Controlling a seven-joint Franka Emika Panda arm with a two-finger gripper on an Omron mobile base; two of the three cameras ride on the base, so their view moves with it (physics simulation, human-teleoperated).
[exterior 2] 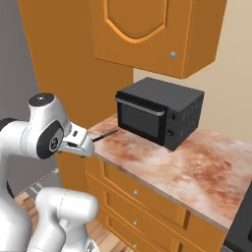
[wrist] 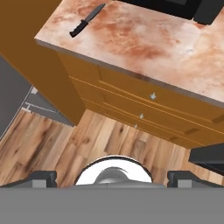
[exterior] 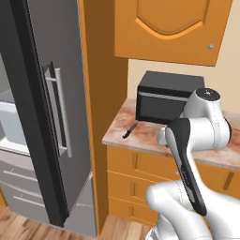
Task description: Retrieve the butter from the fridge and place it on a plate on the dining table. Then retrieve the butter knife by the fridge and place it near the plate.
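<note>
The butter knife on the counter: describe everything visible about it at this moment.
The butter knife is small, slim and almost black, with a pointed blade and a thicker handle. It lies flat on the marbled counter, near the end beside the orange panel next to the fridge, in front of the microwave and apart from it. Only the counter touches it; the open gripper is well away from it.

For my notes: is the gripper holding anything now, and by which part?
Nothing is held. The gripper is open, and the knife lies on the counter.
</note>
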